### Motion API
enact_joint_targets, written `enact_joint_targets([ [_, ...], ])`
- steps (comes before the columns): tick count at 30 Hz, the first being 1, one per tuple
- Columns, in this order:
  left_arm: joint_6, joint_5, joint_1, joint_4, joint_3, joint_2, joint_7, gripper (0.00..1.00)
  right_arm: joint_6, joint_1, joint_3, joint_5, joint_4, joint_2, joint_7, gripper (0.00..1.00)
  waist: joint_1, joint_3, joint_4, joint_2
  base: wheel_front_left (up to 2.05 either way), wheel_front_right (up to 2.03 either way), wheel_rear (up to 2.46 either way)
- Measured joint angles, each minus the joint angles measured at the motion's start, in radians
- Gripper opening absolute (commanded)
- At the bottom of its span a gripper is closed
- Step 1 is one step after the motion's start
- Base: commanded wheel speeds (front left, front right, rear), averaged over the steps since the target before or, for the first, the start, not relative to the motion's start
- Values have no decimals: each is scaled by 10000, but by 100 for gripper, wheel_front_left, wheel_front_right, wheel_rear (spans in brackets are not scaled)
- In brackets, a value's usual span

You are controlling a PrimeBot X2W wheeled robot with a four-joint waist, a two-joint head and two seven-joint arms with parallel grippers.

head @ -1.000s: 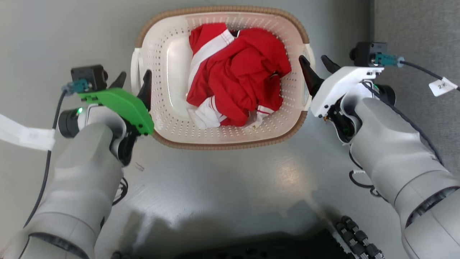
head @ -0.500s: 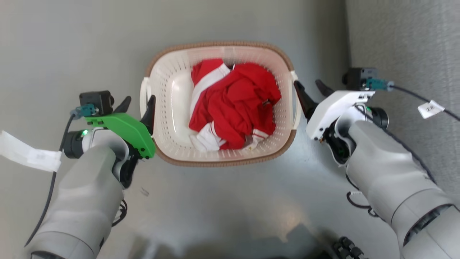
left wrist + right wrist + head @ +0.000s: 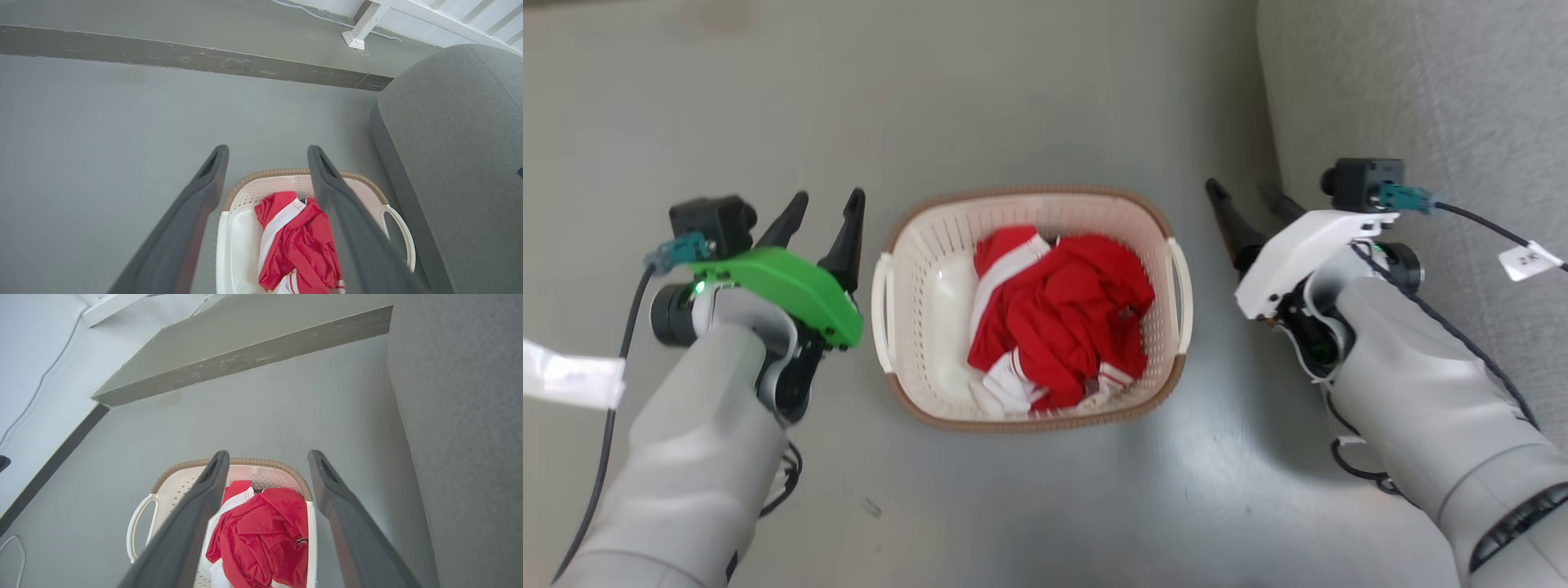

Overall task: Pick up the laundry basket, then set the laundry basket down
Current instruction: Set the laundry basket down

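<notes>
Half a second ago my left gripper (image 3: 828, 196) had a finger at the basket's (image 3: 915, 245) left handle (image 3: 880, 298); now it stands off, fingers spread, holding nothing. The basket sits on the floor (image 3: 1013, 506) between my grippers, clothes (image 3: 1062, 310) heaped inside. My right gripper (image 3: 1241, 189), likewise spread and empty, has drawn clear of the right handle (image 3: 1184, 286). Its outer finger blurs into the sofa (image 3: 1421, 98). In both wrist views my fingers and the bottom edge cut off the basket's near part.

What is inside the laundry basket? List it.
The laundry basket holds a crumpled red garment with white stripes, piled toward the right side. Its bare smooth bottom shows on the left. Anything under the garment is covered.
</notes>
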Motion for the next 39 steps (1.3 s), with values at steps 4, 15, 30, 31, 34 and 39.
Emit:
enact_joint_targets([
  [4, 0, 322, 461, -451, 468, 69, 0, 100, 0, 314, -343, -249, -376, -284, -2, 100, 0, -569, 45, 0, 0, 0, 0],
  [15, 102, 1137, 1971, -1981, 1735, 77, 0, 100, -201, 1489, -1191, -1145, -1753, -489, -13, 100, 0, -2129, 244, 0, 0, 0, 0],
  [30, 721, 2391, 3870, -3990, 2949, 38, -27, 100, -742, 3104, -2627, -2429, -4148, -694, -21, 100, 0, -3699, 439, 0, 0, 0, 0],
  [31, 738, 2437, 3983, -4105, 3037, 25, -27, 100, -784, 3213, -2736, -2520, -4307, -729, -27, 100, 0, -3788, 451, 0, 0, 0, 0],
  [34, 811, 2598, 4320, -4439, 3271, -52, -27, 100, -978, 3623, -3091, -2740, -4773, -809, -29, 100, 0, -4033, 490, 0, 0, 0, 0],
  [39, 945, 2761, 4965, -4997, 3639, -121, -27, 100, -1103, 4019, -3409, -3258, -5651, -851, -29, 100, 0, -4317, 564, 0, 0, 0, 0],
])
